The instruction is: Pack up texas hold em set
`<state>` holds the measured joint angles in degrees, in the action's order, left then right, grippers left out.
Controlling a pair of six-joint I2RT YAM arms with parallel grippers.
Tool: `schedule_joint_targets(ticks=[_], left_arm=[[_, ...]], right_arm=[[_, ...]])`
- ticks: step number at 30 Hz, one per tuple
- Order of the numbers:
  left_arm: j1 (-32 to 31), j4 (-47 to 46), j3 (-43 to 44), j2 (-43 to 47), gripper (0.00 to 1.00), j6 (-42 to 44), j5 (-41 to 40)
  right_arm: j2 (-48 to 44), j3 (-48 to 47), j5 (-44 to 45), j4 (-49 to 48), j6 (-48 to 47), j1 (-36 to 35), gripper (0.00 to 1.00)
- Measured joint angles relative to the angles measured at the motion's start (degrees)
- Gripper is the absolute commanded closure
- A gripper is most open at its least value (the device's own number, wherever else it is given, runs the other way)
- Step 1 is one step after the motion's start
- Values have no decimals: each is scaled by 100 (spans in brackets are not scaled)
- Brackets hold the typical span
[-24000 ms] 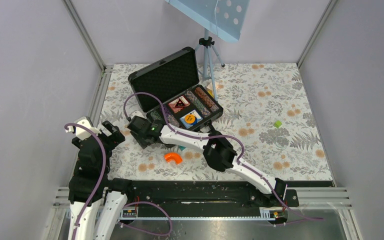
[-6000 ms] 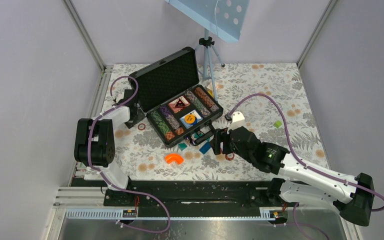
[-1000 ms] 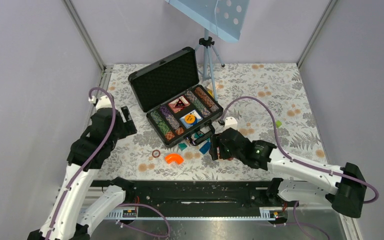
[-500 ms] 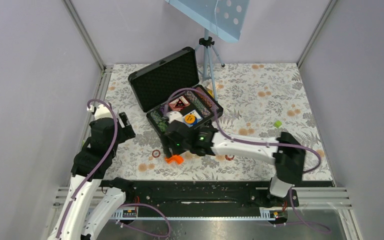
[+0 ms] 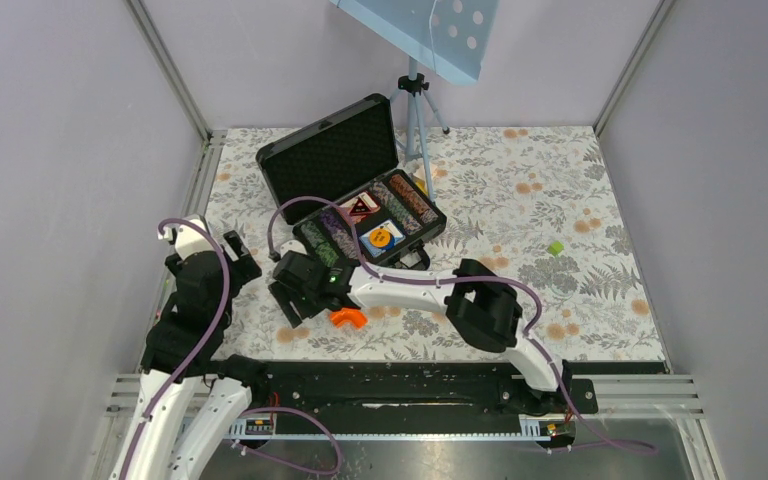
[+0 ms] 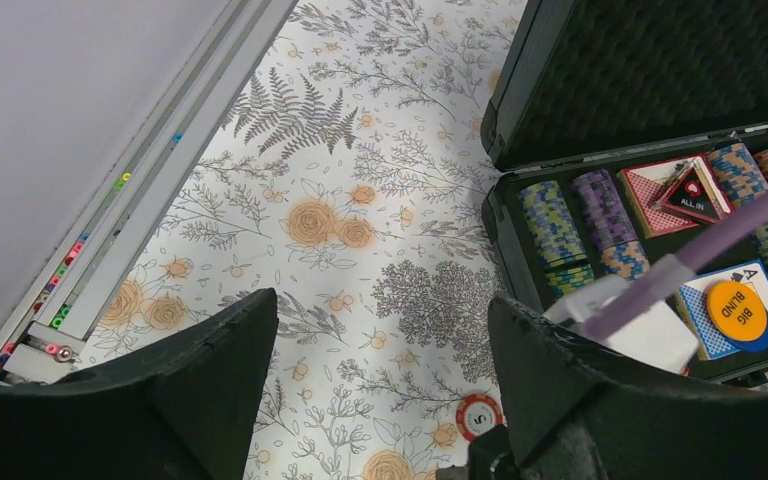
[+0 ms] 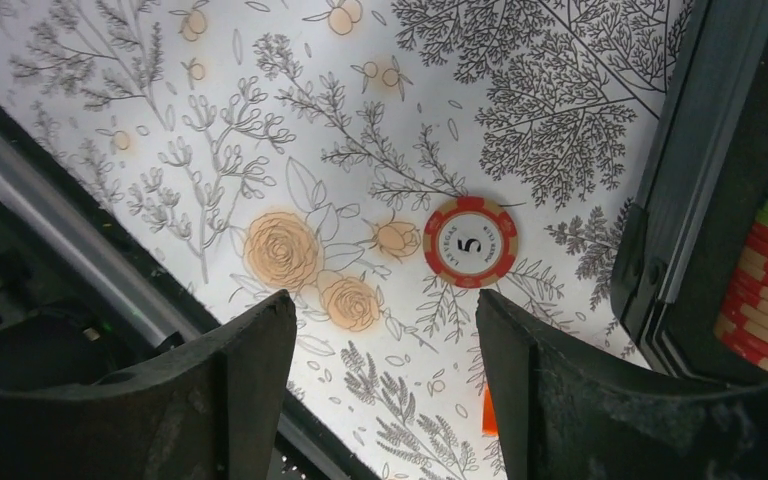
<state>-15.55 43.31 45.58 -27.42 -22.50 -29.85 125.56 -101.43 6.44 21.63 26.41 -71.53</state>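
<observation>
The black briefcase (image 5: 332, 158) lies open at the back middle, with rows of striped chips (image 6: 554, 224), a red deck (image 6: 652, 186) and a blue deck (image 6: 738, 308) in its tray. A loose red chip (image 7: 470, 242) marked 5 lies flat on the floral mat, left of the case's front corner. My right gripper (image 7: 385, 298) hangs open just above the mat, the chip a little beyond its fingertips. My left gripper (image 6: 382, 300) is open and empty, raised over the mat left of the case; the red chip (image 6: 479, 416) shows by its right finger.
An orange curved piece (image 5: 348, 318) lies right of my right gripper (image 5: 290, 303). My right arm stretches across the mat in front of the case. A small green block (image 5: 556, 247) sits far right. A tripod (image 5: 415, 110) stands behind the case. A metal rail (image 6: 150, 190) runs along the mat's left edge.
My right arm has swung left from beside the case's front right corner to over the red chip. My left arm has drawn back toward the near left.
</observation>
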Motion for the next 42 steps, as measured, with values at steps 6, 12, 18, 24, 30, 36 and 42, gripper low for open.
schedule_joint_targets(ticks=[6, 12, 18, 24, 30, 36, 42], left_arm=[[0, -39, -26, -2, 23, 0, -20], [0, -66, -39, -2, 23, 0, -20], [0, -101, -76, -2, 23, 0, -17], [0, -103, -107, 0, 23, 0, -20], [0, -105, -109, 0, 23, 0, -17], [0, -105, -109, 0, 23, 2, -17], [0, -105, -111, 0, 23, 2, -15]], right_arm=[[411, -431, 271, 348, -127, 0, 27], [811, -748, 490, 649, -223, 0, 26], [968, -929, 658, 828, -319, 0, 28], [1003, -973, 741, 907, -369, 0, 36], [1123, -1156, 761, 951, -415, 0, 39], [1394, -1615, 767, 1078, -490, 0, 43], [1412, -1644, 765, 1088, -496, 0, 38]])
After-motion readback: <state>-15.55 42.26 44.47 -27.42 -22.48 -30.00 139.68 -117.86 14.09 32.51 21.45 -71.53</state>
